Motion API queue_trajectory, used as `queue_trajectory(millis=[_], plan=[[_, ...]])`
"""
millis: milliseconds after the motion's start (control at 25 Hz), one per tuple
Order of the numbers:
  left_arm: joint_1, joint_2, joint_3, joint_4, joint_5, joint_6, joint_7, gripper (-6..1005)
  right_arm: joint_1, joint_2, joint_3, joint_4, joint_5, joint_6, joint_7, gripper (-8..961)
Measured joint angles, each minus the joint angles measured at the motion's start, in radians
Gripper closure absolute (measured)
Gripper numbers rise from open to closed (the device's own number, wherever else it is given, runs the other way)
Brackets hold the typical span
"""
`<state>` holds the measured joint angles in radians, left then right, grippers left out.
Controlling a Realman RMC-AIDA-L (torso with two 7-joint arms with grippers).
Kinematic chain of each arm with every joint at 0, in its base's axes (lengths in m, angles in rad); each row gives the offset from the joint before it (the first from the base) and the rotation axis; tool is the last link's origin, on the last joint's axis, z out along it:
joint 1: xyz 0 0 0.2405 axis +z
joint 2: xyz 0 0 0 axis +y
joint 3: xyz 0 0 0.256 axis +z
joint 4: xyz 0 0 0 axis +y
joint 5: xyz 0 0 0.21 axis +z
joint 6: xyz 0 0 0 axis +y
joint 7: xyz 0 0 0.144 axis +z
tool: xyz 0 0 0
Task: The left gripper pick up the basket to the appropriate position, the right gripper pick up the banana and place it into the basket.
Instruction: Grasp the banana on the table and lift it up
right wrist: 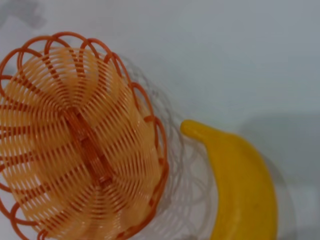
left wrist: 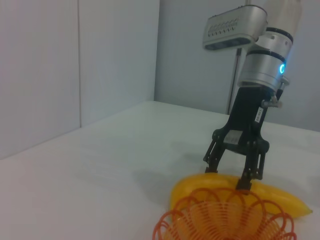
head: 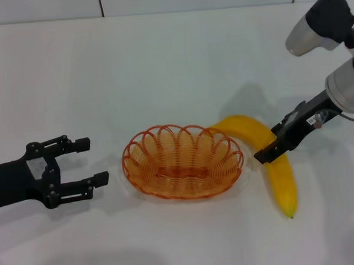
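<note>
Right gripper (head: 268, 153) straddles the banana (head: 280, 180) with jaws open, basket (head: 183, 162) already placed and empty, while left gripper (head: 93, 161) waits open beside it.

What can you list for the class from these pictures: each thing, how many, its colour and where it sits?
basket: one, orange, empty, on the table's middle.
banana: one, yellow, lying on the table beside the basket on the robot's right.
table: one, white, under everything.
wall: pale panels behind the table.
left tool: one, black, open, low over the table to the left of the basket, apart from it.
right tool: one, black, open, fingers straddling the banana's middle.
</note>
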<state>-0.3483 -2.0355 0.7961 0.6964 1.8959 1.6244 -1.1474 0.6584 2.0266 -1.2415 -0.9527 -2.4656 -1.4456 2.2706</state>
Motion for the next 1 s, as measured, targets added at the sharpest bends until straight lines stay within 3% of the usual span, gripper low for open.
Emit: queue_trajectory(millis=[400, 640, 840, 1000], plan=[[0.001, 0.000, -0.001, 0.000, 0.000, 0.000, 0.000, 170, 0.005, 0.004, -0.001, 0.004, 0.006, -0.004, 0.001, 170], [0.003, 0.000, -0.002, 0.000, 0.000, 0.000, 0.000, 170, 0.002, 0.001, 0.007, -0.017, 0.018, -0.007, 0.005, 372], [0.004, 0.000, -0.002, 0.000, 0.000, 0.000, 0.000, 170, -0.004, 0.000, 0.013, -0.048, 0.018, -0.007, 0.019, 450], [0.005, 0.000, -0.002, 0.000, 0.000, 0.000, 0.000, 170, -0.004, -0.003, 0.017, -0.071, 0.015, -0.007, 0.030, 450]])
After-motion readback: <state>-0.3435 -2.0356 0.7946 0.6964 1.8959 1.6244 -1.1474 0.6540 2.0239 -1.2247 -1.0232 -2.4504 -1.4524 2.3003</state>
